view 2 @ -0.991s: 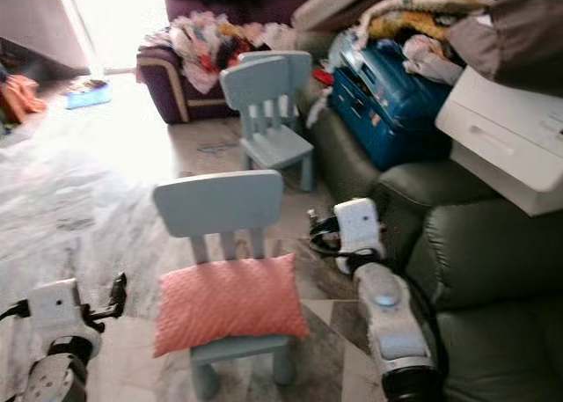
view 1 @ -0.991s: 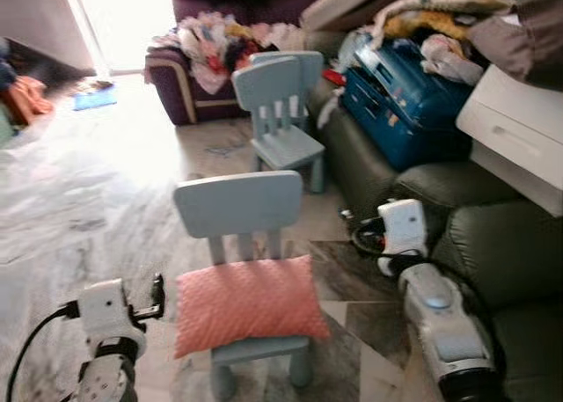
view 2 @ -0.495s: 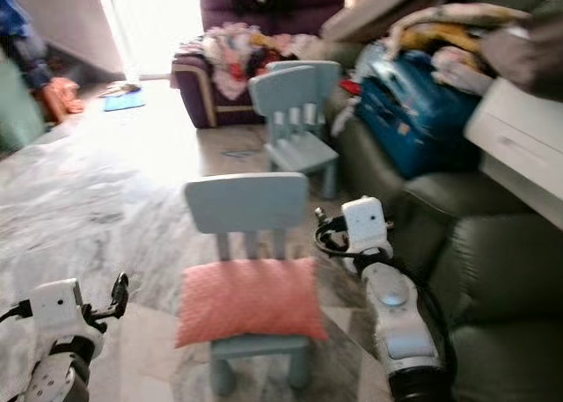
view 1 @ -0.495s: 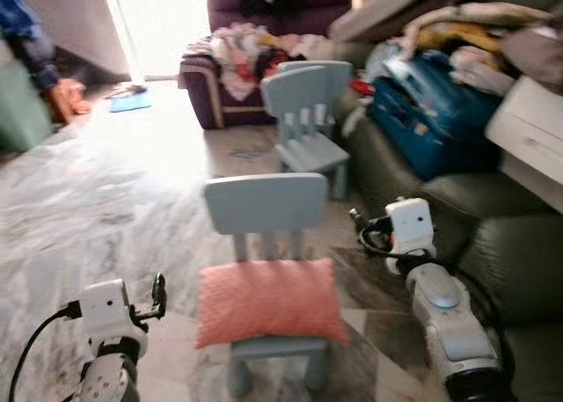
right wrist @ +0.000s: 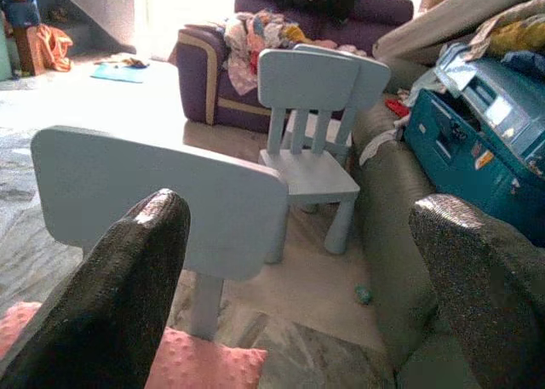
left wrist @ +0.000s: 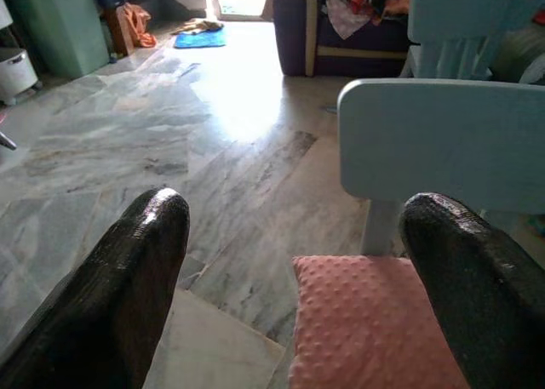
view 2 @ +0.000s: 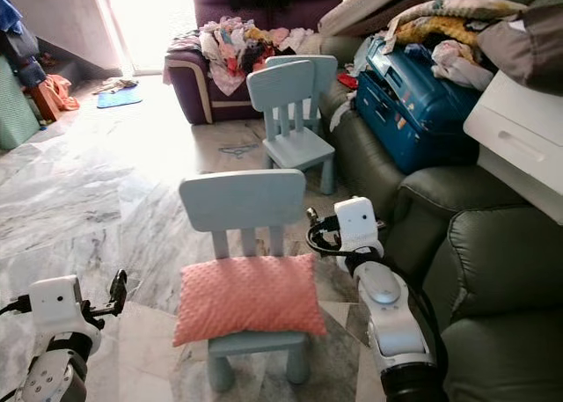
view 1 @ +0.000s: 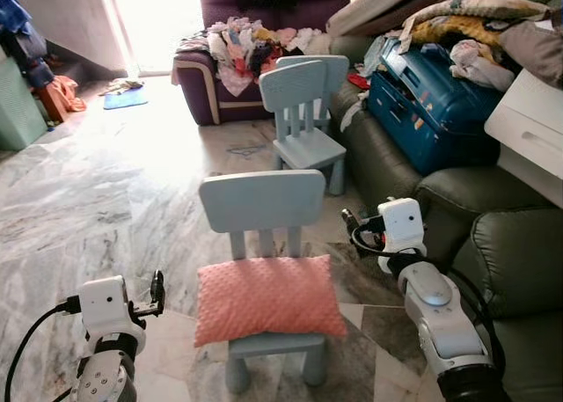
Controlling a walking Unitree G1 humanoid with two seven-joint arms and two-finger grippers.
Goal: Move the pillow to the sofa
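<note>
Pink pillow lies on seat of near blue chair; chair back rises right behind it, blocking reach from far side. Left hand wide open, bare marble floor ahead, lower left of frame. Right hand spread too, beside chair w/ open gap to dark sofa. Sofa upper right piled: blue suitcase, white drawer unit, clothes. 2nd blue chair stands further back, centre.
</note>
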